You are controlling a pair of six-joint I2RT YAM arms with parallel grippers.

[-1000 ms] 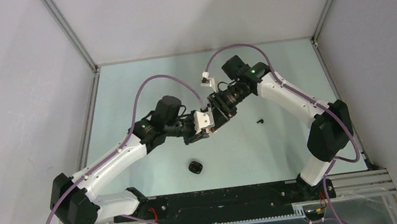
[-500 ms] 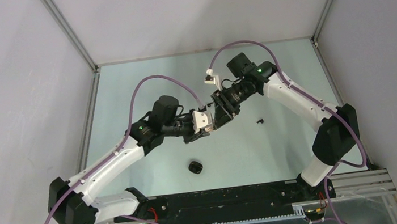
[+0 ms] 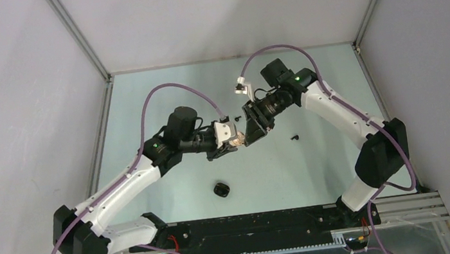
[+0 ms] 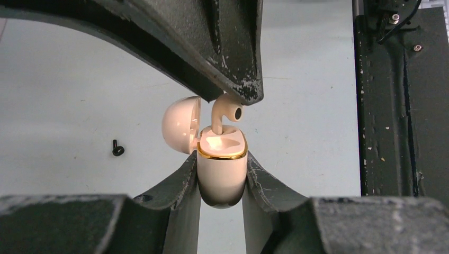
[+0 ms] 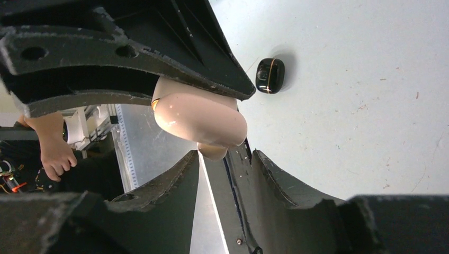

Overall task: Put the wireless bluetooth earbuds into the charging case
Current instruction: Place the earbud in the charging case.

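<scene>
The left gripper (image 4: pixel 222 159) is clamping hard on the cream charging case (image 4: pixel 222 182), one finger pressing each side of the body just under the gold rim, and it is holding the case tipped on its side and clear of the table (image 4: pixel 63 95). The lid (image 4: pixel 180 124) is hanging open, hinged back off one side of those fingers. Coming in from directly opposite, tip to tip with the left gripper, the right gripper (image 5: pixel 222 156) is part open at the cream earbud (image 4: pixel 226 108). The bud's rounded head is tucking up against the right fingertips while its stem is pointing sideways into the open mouth of the case. The stem's end is dipping inside the rim, with the head showing outside it, so the bud is sitting only partway in. From the right wrist view the case is filling the space just beyond the right fingers, touching or all but touching them. A black earbud (image 4: pixel 117 150) is lying on the table off to the lid side of the left gripper, well apart from it. A black case (image 5: pixel 270 75) is resting closed on the table, beyond both tools and back toward the arm bases.
</scene>
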